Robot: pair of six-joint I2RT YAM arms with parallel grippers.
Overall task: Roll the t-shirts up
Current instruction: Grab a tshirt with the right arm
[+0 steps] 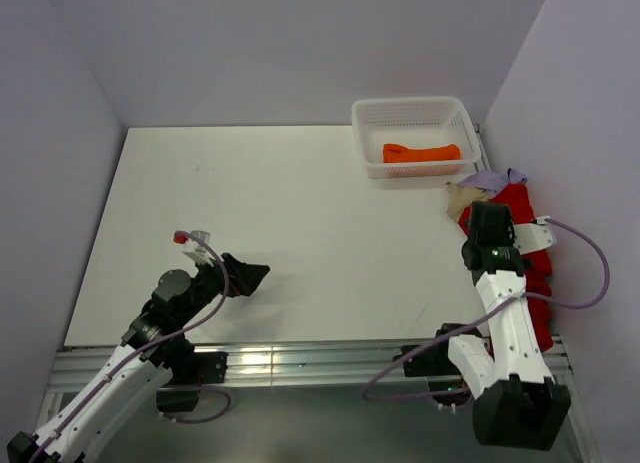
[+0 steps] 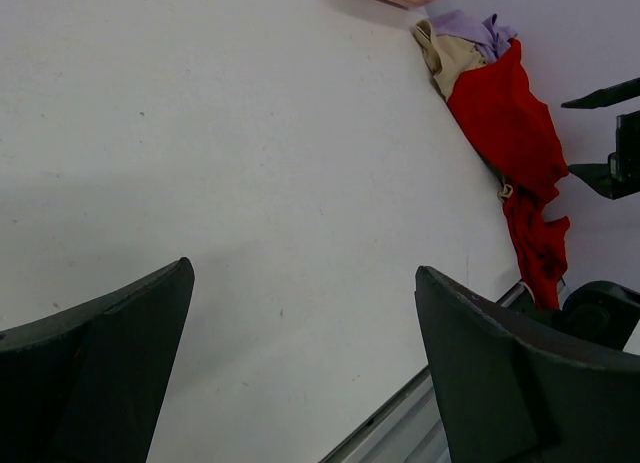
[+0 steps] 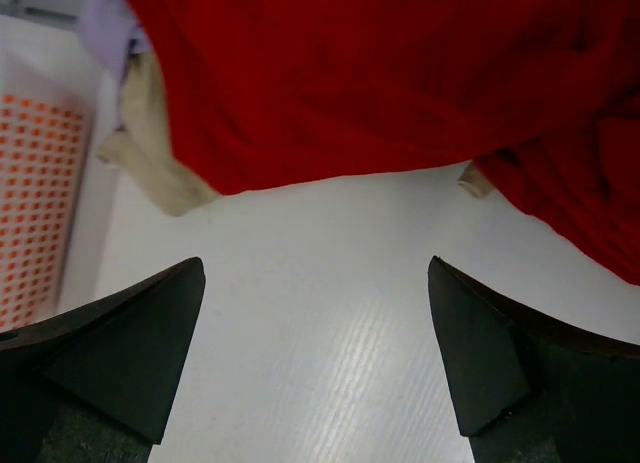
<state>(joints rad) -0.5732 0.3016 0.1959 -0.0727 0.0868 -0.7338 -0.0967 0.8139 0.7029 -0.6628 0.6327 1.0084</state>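
Right gripper (image 3: pixel 315 283) jaws are standing wide apart, gripping nothing; red t-shirt (image 3: pixel 400 73) is lying just ahead of both tips; beige t-shirt (image 3: pixel 150 153) is poking out ahead of the jaw on the basket (image 1: pixel 410 108) side, lavender t-shirt (image 3: pixel 105 23) beyond it. Left gripper (image 2: pixel 302 273) jaws are also gaping over bare table (image 2: pixel 200 133); that pile is sitting well ahead, off to their right; orange t-shirt (image 1: pixel 421 153) is lying bundled inside the basket.

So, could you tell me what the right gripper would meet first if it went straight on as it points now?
Most likely the red t-shirt: it fills the view just ahead of the open right gripper, though depth is hard to judge.
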